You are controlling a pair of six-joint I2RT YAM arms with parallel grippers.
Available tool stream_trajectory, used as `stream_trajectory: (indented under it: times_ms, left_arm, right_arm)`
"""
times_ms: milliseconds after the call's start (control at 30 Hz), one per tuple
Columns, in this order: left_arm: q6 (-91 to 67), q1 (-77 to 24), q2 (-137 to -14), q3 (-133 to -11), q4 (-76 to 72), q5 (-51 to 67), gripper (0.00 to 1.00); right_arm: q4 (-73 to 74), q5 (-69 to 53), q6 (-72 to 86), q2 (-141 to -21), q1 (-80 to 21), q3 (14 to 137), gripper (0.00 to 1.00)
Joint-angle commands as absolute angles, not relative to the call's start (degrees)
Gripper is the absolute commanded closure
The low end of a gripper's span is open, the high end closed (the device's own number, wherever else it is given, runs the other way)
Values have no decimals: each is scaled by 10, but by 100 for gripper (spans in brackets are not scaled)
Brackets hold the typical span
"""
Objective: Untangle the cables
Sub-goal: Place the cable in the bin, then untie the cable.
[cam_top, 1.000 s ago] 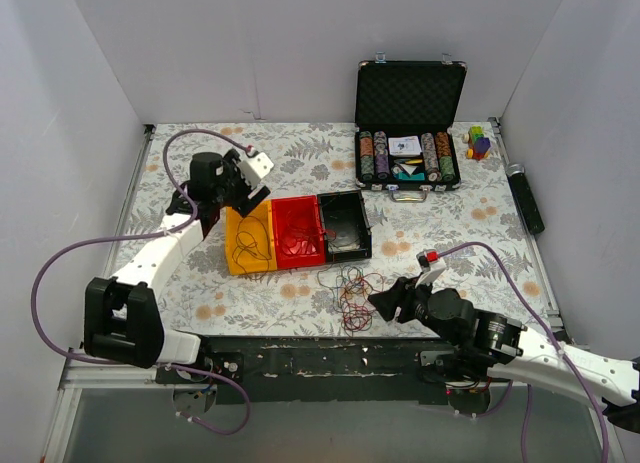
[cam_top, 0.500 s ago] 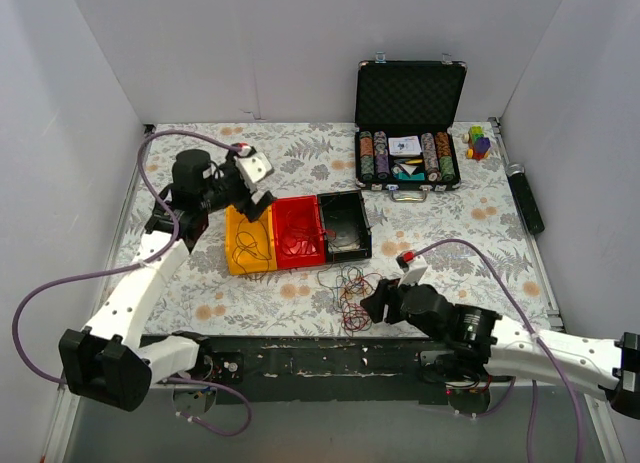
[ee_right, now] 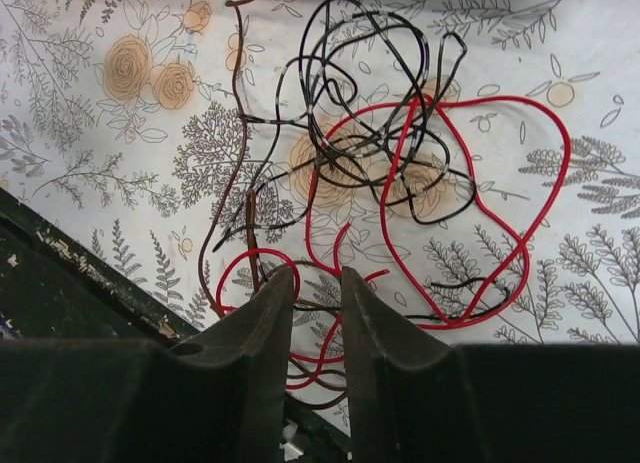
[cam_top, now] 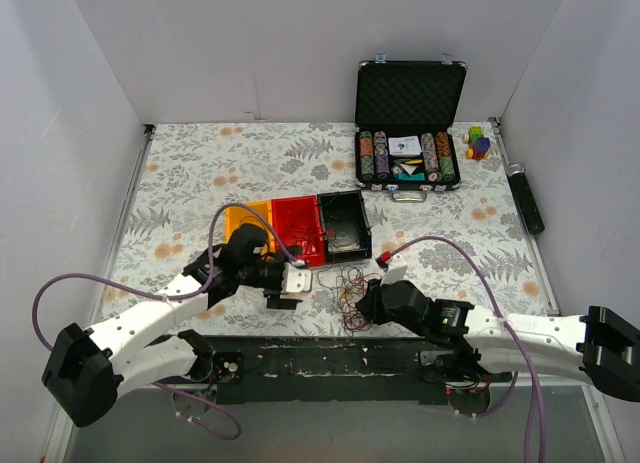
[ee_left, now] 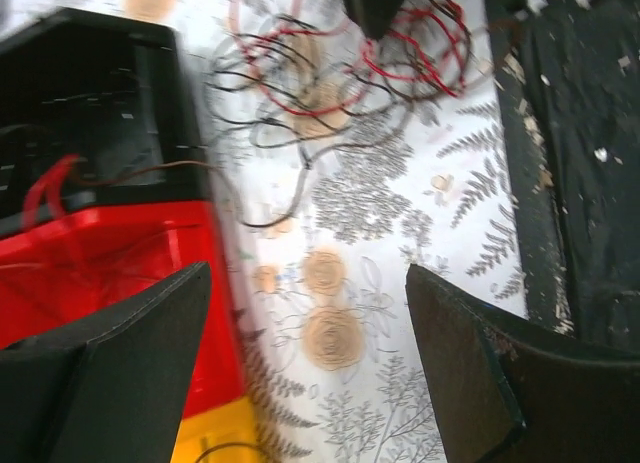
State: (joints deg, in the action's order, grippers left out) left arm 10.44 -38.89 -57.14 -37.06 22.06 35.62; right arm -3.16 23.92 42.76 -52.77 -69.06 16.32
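The cables (cam_top: pixel 346 288) lie as a loose tangle of red, black and brown wires on the floral cloth, just in front of the black bin (cam_top: pixel 345 223). My right gripper (cam_top: pixel 363 305) sits at the tangle's near right edge. In the right wrist view its jaws (ee_right: pixel 318 273) stand narrowly open, with red and brown cables (ee_right: pixel 400 163) crossing the gap beneath them. My left gripper (cam_top: pixel 289 285) hovers left of the tangle, by the red bin (cam_top: pixel 300 231). It is wide open (ee_left: pixel 308 273) with only cloth between the fingers, and the cables (ee_left: pixel 330 73) lie ahead of it.
A yellow bin (cam_top: pixel 240 221) with wires in it adjoins the red one, partly behind my left arm. An open poker-chip case (cam_top: pixel 408 158), coloured blocks (cam_top: pixel 479 141) and a black cylinder (cam_top: pixel 526 198) stand at the back right. The table's dark front edge (cam_top: pixel 330 355) runs close in front of the tangle.
My left arm swung from behind the bins down to the near side, beside the tangle. My right gripper slid left into the cables and its jaws narrowed.
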Motion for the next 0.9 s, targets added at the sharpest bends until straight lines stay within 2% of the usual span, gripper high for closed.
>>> stream_trajectory:
  times_ms: [0,133,233,867]
  left_arm:
    - [175,-433,-598,-336,152,346,22]
    - [192,-478,-639,-305,45,322,25]
    - [215,-497,-675,-284,-38,296,25]
    - [248,-499,-893,-424,43,302,38]
  right_arm:
    - [-29,224,471,-478,-690,130,72]
    - [38,225,490,-426,-690,115,80]
    - [72,228,498,-389,-690,110,81]
    - [149,257,517,-294,-690,111,80]
